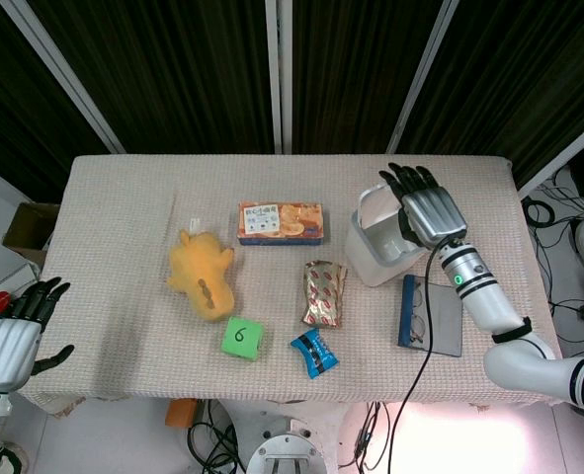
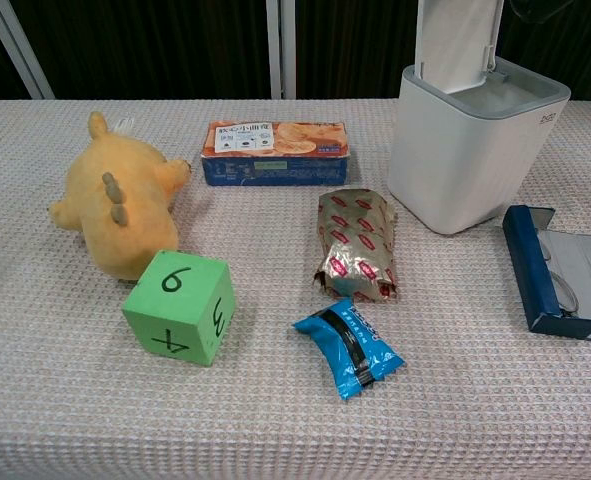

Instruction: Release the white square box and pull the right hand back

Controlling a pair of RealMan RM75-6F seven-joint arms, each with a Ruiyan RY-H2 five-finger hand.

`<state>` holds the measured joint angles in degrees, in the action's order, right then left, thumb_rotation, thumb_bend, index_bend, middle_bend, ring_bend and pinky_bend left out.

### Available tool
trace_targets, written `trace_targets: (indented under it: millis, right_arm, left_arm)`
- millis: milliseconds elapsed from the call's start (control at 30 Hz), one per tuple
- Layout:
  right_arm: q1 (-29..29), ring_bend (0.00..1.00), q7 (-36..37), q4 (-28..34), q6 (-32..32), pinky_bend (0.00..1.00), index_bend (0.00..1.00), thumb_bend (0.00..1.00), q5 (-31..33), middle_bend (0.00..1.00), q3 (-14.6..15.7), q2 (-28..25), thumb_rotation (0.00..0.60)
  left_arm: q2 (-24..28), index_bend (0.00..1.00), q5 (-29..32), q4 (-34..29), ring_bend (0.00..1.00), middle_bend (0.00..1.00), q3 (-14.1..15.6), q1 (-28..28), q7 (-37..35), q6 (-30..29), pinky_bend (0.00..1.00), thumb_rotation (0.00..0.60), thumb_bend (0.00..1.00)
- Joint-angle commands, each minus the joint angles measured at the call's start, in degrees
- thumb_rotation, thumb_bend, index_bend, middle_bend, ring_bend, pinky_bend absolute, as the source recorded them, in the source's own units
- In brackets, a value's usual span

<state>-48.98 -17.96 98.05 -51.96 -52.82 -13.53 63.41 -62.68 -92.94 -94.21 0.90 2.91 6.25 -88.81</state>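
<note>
On the counter (image 2: 35,400) a yellow plush toy (image 2: 120,205) lies at the left, with a green cube (image 2: 180,305) just near it. A biscuit box (image 2: 275,152) lies far in the middle. A shiny snack packet (image 2: 357,243) and a blue wrapper (image 2: 350,346) lie nearer. A blue case (image 2: 540,270) lies at the right.

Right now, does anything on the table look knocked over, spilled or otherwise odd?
Nothing is spilled. The white square box stands upright with its lid raised. The yellow plush toy lies face down, and the silver-red snack packet is crumpled. The right hand is at the box's back; contact is unclear.
</note>
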Motion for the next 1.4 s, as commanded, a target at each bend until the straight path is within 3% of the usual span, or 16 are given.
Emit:
trace_targets:
  millis: [33, 467, 600, 967, 1100, 1400]
  right_arm:
    - [-0.1, 0.00, -0.1, 0.0, -0.1, 0.00, 0.00, 0.78, -0.1, 0.00, 0.0, 0.1, 0.600]
    - [-0.3, 0.00, -0.1, -1.8, -0.8, 0.00, 0.00, 0.80, -2.5, 0.01, 0.2, 2.0, 0.600]
    - [-0.8, 0.00, -0.9, -2.9, -0.2, 0.00, 0.00, 1.00, -4.3, 0.07, 0.8, 2.0, 0.600]
    - [-0.8, 0.00, -0.4, -3.4, 1.1, 0.00, 0.00, 1.00, -4.0, 0.28, 1.1, 1.9, 0.600]
    - [1.0, 0.00, 1.2, -1.7, -1.1, 0.00, 0.00, 1.00, -7.6, 0.33, 1.8, 0.9, 0.600]
    - [7.2, 0.00, 5.7, 2.0, -4.4, 0.00, 0.00, 1.00, -17.9, 0.37, 6.8, -2.9, 0.600]
  left_arm:
    - [0.0, 0.12, 0.0, 0.0, 0.10, 0.11, 0.0, 0.0, 0.0, 0.0, 0.29, 0.600, 0.14]
    - [0.2, 0.12, 0.1, 0.0, 0.10, 0.11, 0.0, 0.1, -0.2, 0.3, 0.29, 0.600, 0.14]
    - [0.4, 0.12, 0.2, -0.1, 0.10, 0.11, 0.0, 0.1, -0.1, 0.5, 0.29, 0.600, 0.14]
    - [1.1, 0.12, 0.4, -1.3, 0.10, 0.11, -0.1, 0.3, 0.8, 0.8, 0.29, 0.600, 0.14]
    - [1.2, 0.12, 0.3, -1.5, 0.10, 0.11, 0.0, 0.2, 1.1, 0.7, 0.29, 0.600, 0.14]
    - [0.5, 0.12, 0.4, -1.2, 0.10, 0.11, 0.2, 0.2, 1.3, 1.2, 0.29, 0.600, 0.14]
